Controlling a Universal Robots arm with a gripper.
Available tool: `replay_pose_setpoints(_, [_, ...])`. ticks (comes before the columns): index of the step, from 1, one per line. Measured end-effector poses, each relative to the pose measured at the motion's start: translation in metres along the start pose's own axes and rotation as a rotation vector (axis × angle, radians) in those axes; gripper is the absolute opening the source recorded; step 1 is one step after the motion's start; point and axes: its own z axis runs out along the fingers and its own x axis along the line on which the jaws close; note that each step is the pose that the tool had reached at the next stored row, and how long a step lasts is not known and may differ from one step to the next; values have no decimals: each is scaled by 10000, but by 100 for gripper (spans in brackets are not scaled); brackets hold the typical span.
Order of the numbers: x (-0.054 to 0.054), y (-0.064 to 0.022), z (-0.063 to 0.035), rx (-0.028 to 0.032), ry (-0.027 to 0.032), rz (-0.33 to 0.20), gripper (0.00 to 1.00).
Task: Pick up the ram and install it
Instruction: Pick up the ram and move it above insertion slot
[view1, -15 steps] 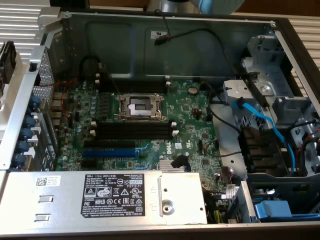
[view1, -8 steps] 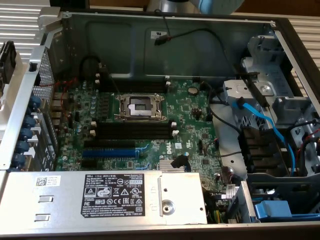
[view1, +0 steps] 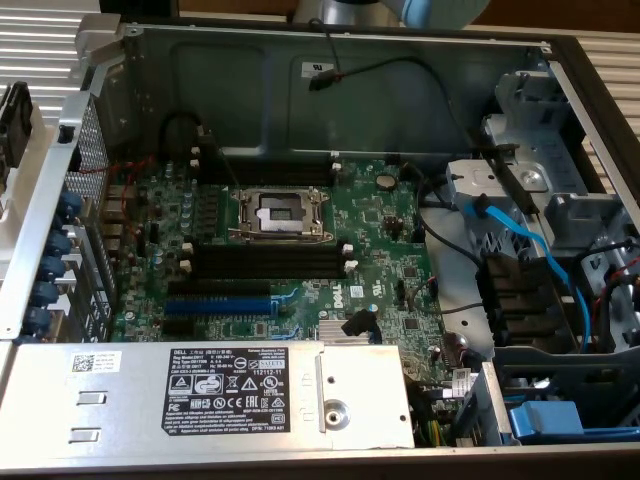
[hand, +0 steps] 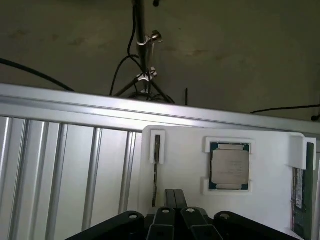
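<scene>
Green motherboard (view1: 300, 250) lies in the open desktop case (view1: 330, 60) in the exterior view, with the metal CPU socket (view1: 280, 212) near its middle. Long black memory slots (view1: 265, 262) with white end clips run just beside the socket on the side nearer the power supply (view1: 200, 395), and a second bank (view1: 265, 170) lies on the socket's far side, toward the case's back wall. Past the nearer bank from the socket is the blue slot (view1: 215, 305), and a small finned heatsink (view1: 345, 335) sits by the power supply's edge. Blue cables (view1: 530, 250) and a drive cage (view1: 560, 200) crowd the case well to the exterior view's right of the socket, and a black cable (view1: 400, 70) droops across the back wall beyond it. A piece of the robot arm (view1: 400, 10) pokes in above that wall. The wrist view gives a different place: a white tray (hand: 185, 150) on a ribbed aluminium top (hand: 65, 165), with tripod legs (hand: 142, 75) and cables on the floor beyond. A processor chip (hand: 230, 166) rests in the tray's corner brackets. The ram (hand: 299, 200) stands on its long side at the tray's edge, with the processor between it and a thin dark strip (hand: 156, 150) held in another bracket. The gripper (hand: 175, 192) hangs over the tray's near edge, its two dark fingers pressed together and holding nothing, closer to the strip and the processor than to the ram.
</scene>
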Motion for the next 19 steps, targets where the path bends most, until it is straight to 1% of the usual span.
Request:
replay_pose_setpoints(4, [22,-23,69,40,4,-1,10])
replay_pose_setpoints(8, [48,-81,111,48,5,-3,10])
replay_pose_setpoints(13, [120,-100,118,48,4,-3,10])
replay_pose_setpoints(19, [130,-100,118,48,4,-2,10])
